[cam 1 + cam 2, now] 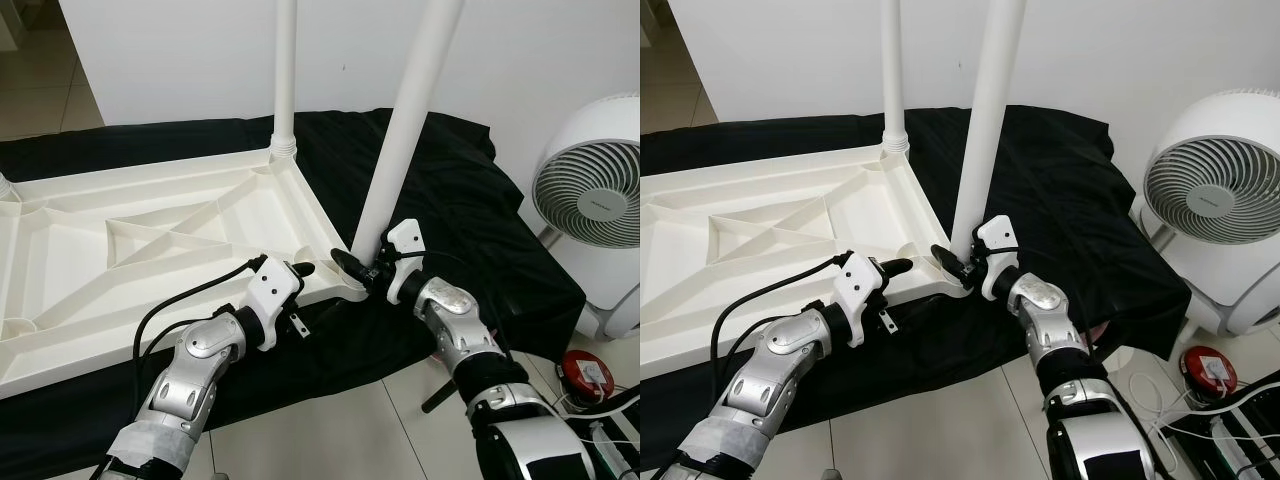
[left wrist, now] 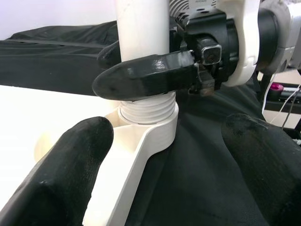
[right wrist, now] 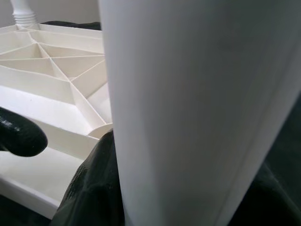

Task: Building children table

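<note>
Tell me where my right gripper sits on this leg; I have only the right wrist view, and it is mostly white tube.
Observer: The right gripper is shut on the near leg low down, just above its threaded end.
Operator: Report whether it is screwed home.
Observer: Threads show above the corner socket, so it looks not fully seated.
Operator: Give me the left gripper.
Observer: The left gripper is open, pointing at that same corner of the upturned tabletop, clear of the leg.
</note>
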Available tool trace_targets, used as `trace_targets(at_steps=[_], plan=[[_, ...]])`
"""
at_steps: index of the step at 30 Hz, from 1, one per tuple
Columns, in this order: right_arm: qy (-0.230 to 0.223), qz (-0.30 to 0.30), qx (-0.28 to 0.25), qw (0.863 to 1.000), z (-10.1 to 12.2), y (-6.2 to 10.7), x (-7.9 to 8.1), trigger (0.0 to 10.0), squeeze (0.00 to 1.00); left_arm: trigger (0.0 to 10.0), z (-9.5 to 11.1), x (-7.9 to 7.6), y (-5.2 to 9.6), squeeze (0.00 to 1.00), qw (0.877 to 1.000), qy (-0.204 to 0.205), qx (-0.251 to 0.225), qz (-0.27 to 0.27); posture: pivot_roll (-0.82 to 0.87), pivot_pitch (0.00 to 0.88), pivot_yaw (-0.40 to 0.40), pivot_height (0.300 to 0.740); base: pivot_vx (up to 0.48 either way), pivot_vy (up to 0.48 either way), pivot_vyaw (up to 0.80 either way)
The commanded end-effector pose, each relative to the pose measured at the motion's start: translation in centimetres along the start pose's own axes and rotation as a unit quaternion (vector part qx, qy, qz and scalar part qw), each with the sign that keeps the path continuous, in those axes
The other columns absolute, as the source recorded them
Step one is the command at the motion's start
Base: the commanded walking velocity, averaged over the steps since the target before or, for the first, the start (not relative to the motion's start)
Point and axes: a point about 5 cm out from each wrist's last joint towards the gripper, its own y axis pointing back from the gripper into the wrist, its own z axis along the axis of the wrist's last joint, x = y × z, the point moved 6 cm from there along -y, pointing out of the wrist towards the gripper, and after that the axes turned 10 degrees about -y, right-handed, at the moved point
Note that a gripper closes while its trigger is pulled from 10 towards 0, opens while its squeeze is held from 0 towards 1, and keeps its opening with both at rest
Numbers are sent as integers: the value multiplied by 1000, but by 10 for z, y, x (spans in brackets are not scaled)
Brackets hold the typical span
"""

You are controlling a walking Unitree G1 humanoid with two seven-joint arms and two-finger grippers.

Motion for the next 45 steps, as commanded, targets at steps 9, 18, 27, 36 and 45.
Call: trace_targets(at_steps=[9, 18, 27, 36, 45], plan=[[-62, -164, -1, 985, -19, 1, -8, 10000, 0, 10000, -1, -2, 1, 0, 1000, 1, 6, -6, 0, 0, -58, 740, 0, 0, 0], [-72, -278, -35, 957, -12, 4, -7, 10000, 0, 10000, -1, 0, 1, 0, 1000, 0, 6, -5, 3, 0, -64, 740, 0, 0, 0], [-79, -273, -54, 957, -1, 1, 2, 10000, 404, 10000, 0, 1, 0, 0, 1000, 1, 4, -6, 1, 0, -65, 740, 0, 0, 0], [-45, -177, -33, 983, 5, -2, 2, 10000, 0, 10000, 0, 6, 1, 0, 1000, -10, 8, -1, 4, 0, -74, 740, 0, 0, 0], [18, -29, 4, 999, 5, -2, 11, 10000, 0, 10000, 2, 10, 0, 0, 1000, -9, 7, 0, 1, 0, -72, 740, 0, 0, 0]])
